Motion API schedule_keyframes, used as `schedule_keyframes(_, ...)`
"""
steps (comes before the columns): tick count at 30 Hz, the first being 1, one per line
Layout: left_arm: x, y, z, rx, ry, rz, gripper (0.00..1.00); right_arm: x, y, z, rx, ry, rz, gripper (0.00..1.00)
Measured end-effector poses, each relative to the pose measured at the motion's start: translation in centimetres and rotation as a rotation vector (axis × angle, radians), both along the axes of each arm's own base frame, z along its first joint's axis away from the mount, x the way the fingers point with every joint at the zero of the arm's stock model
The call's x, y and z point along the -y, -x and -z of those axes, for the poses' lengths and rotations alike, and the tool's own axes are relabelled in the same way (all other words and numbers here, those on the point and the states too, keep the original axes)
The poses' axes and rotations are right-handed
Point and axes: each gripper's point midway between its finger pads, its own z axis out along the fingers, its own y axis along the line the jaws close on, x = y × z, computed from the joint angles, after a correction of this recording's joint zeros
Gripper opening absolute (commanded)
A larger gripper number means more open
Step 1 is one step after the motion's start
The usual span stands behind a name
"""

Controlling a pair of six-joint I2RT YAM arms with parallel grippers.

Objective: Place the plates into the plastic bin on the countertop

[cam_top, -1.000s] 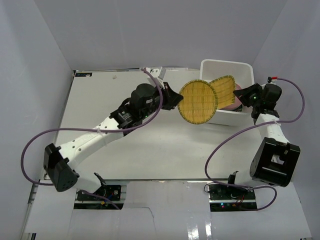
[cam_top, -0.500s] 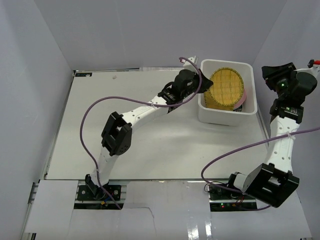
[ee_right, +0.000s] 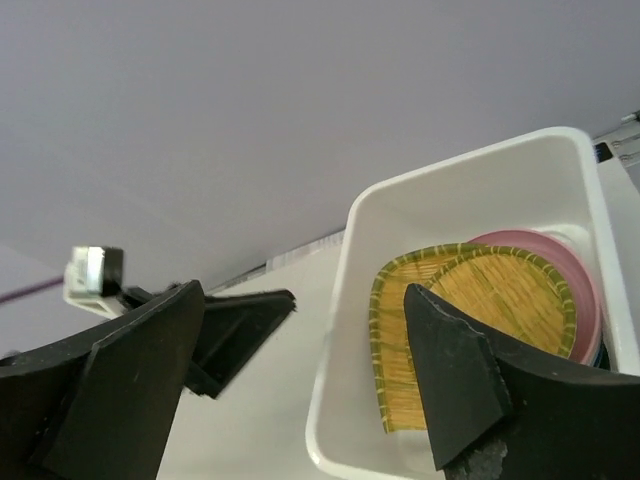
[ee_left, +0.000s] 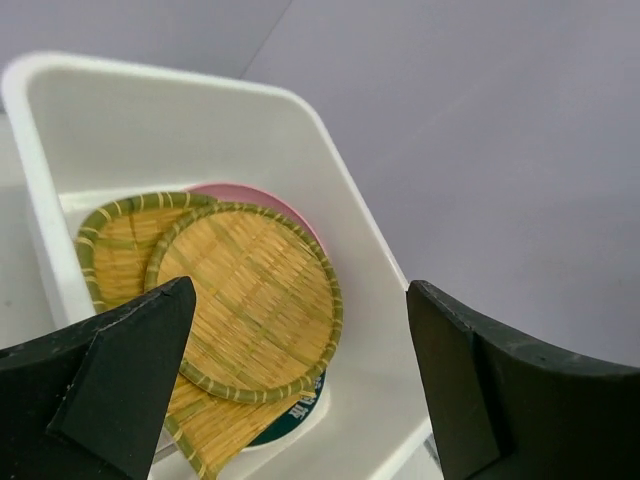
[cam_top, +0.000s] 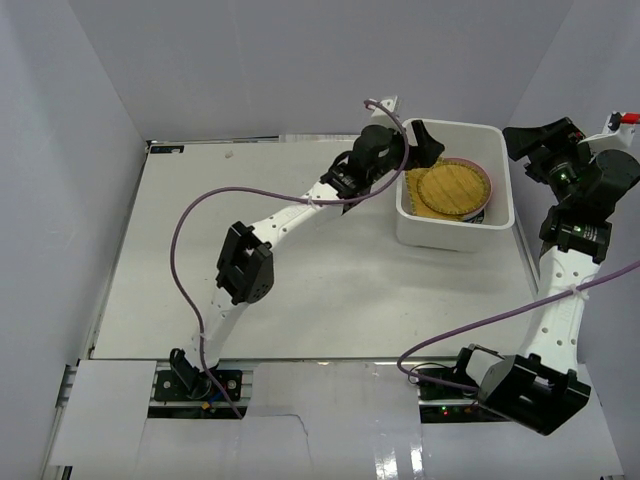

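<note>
Looking down from above, the left gripper is hanging right over the left rim of the plastic bin, with its jaws spread wide and nothing in them. The two yellow plates are lying inside the bin, one partly on top of the other, and a pink plate is peeking out under them. The right gripper is floating just past the bin's right side, also spread wide and holding nothing. No plate is showing on the countertop. Peering through the left wrist camera, both black fingers are standing far apart, and the plates are sitting below and between them, down in the bin, not touching them. A darker plate is poking out at the bottom of the pile. Peering through the right wrist camera, that gripper's jaws are standing far apart too, and the bin is lying below and ahead. The left gripper is sitting nearer the plates. I am guessing the job is looking almost done, so both arms are only needing to lift away without bumping the rim.
</note>
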Motion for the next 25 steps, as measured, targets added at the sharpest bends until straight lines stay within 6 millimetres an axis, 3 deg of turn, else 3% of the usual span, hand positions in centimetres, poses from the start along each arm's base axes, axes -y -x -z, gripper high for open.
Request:
schedule_keyframes(1,-0.6,0.3,-1.5,0.030,-0.007,0.003,0.98,-0.6,0.1,0.2,-0.006,0.000,-0.036,0.96)
schedule_keyframes(2,-1.5,0.8,-2.9,0.057,-0.020,0.005,0.98,-1.2,0.2,0.2,-0.005,0.001,-0.073,0.90)
schedule_keyframes(6,-7.0,4.9,-9.7,0.174,-0.050,0.004,0.98,-5.4,1.3,-1.2,0.057,0.038,-0.249,0.90)
schedule_keyframes(10,-16.0,13.0,-16.9,0.329,-0.037,-0.004,0.98,-11.8,4.6,-2.5,0.137,0.094,-0.452,0.90)
schedule_keyframes(12,-20.8,16.9,-18.9,0.383,-0.027,-0.028,0.98,-15.1,7.1,-2.7,0.185,0.124,-0.562,0.90)
schedule_keyframes(14,-25.6,20.3,-19.6,0.415,-0.017,-0.074,0.98,-17.9,9.6,-1.7,0.222,0.143,-0.670,0.90)
schedule_keyframes(17,-31.4,23.7,-16.9,0.385,-0.041,-0.151,0.98,-20.9,12.8,2.3,0.227,0.144,-0.797,0.90)
schedule_keyframes(20,-35.8,26.0,-11.2,0.295,-0.092,-0.212,0.98,-21.9,14.7,8.4,0.145,0.135,-0.848,0.90)
schedule_keyframes(23,-38.4,27.4,-5.4,0.199,-0.137,-0.250,0.98,-21.4,15.2,13.6,0.043,0.128,-0.813,0.90)
schedule_keyframes(25,-39.3,28.0,-2.2,0.142,-0.153,-0.265,0.98,-21.0,15.4,15.7,-0.003,0.124,-0.781,0.90)
